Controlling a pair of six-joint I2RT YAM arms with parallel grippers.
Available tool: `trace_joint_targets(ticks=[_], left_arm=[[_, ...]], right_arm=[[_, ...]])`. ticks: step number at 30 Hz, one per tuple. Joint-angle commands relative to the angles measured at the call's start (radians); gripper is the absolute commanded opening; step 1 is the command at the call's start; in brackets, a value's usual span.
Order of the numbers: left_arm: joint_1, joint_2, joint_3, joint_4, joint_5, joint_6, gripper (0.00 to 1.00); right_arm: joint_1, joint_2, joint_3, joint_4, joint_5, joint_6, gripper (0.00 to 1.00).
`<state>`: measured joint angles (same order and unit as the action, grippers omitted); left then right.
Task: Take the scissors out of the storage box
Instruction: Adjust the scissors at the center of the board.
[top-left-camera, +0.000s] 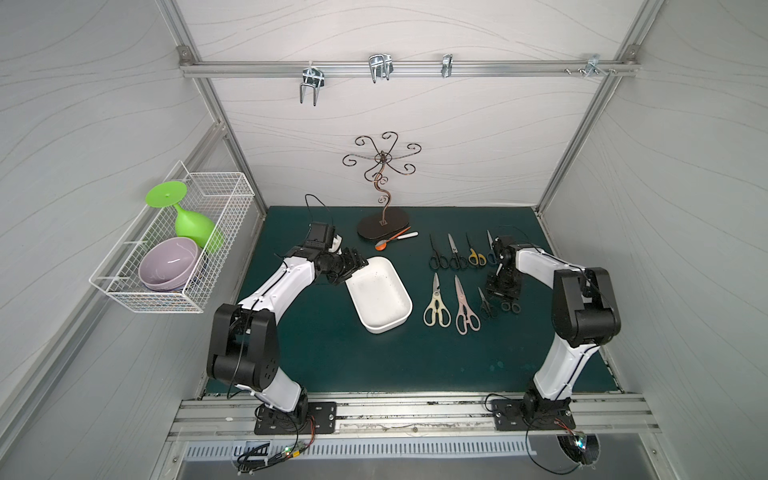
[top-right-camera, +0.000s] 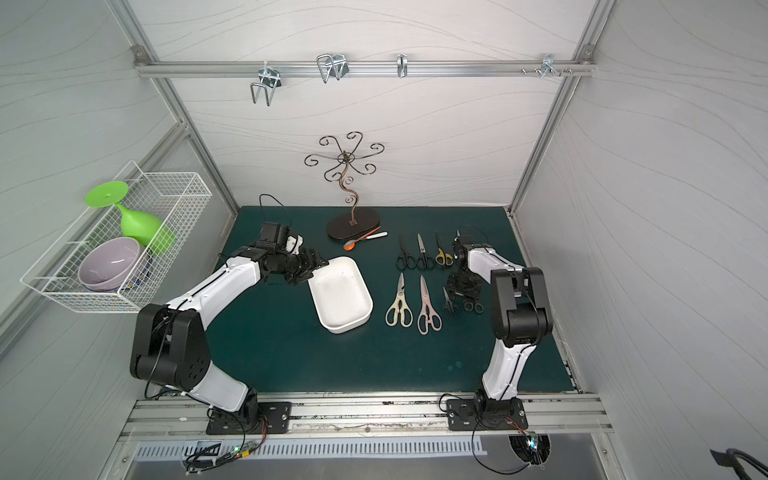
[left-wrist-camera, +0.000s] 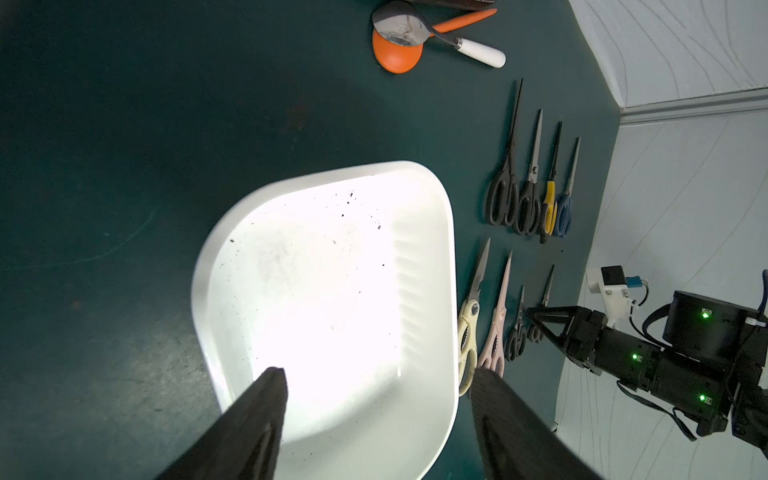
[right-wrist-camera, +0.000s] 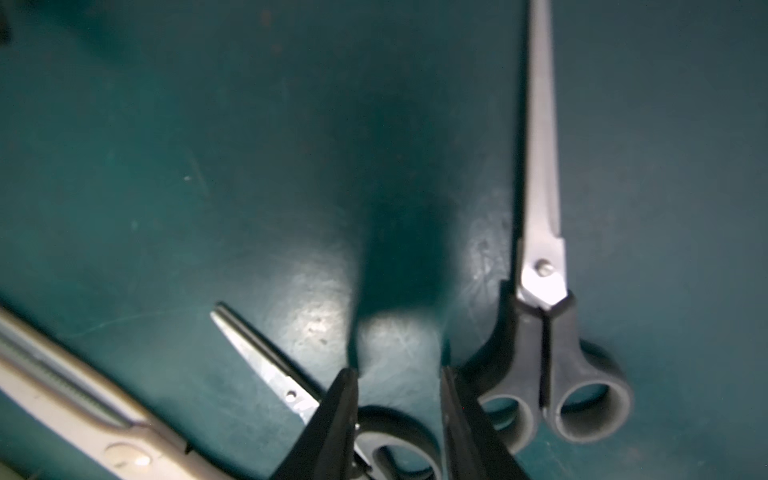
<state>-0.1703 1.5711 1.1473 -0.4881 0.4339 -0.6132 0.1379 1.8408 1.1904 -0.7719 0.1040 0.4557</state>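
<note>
The white storage box (top-left-camera: 376, 328) (top-right-camera: 340, 291) (left-wrist-camera: 332, 270) lies at mid-mat with nothing in it but dark specks. Several scissors lie in two rows on the mat to its right: black (top-left-camera: 436, 259), yellow (top-left-camera: 477, 257), cream shears (top-left-camera: 436, 307), pink shears (top-left-camera: 466, 316). My left gripper (top-left-camera: 358, 268) (left-wrist-camera: 378, 372) hovers open over the box's far-left corner. Low over the front row, my right gripper (top-left-camera: 500, 291) (right-wrist-camera: 399, 374) stands open between a small black pair (right-wrist-camera: 266, 357) and a longer black pair (right-wrist-camera: 540, 353). One handle ring of the small pair lies under its fingers.
An orange spoon (top-left-camera: 384, 244) and a white-handled spoon lie by the base of a wire stand (top-left-camera: 382, 224) at the back. A wire basket (top-left-camera: 174, 249) on the left wall holds a green goblet and a purple bowl. Metal hooks hang from the back rail.
</note>
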Motion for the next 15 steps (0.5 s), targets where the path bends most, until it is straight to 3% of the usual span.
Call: trace_joint_targets(ticks=[1, 10, 15], left_arm=[[0.006, -0.028, 0.002, 0.025, -0.007, 0.001, 0.74], [0.011, -0.026, -0.003, 0.037, 0.017, -0.010, 0.74], [0.021, -0.027, -0.012, 0.050, 0.004, -0.007, 0.74]], right_arm=[[-0.012, -0.006, -0.014, -0.023, 0.007, 0.040, 0.38], [-0.054, -0.084, -0.067, -0.032, 0.030, 0.021, 0.38], [0.003, -0.141, -0.026, -0.001, 0.019, -0.053, 0.38]])
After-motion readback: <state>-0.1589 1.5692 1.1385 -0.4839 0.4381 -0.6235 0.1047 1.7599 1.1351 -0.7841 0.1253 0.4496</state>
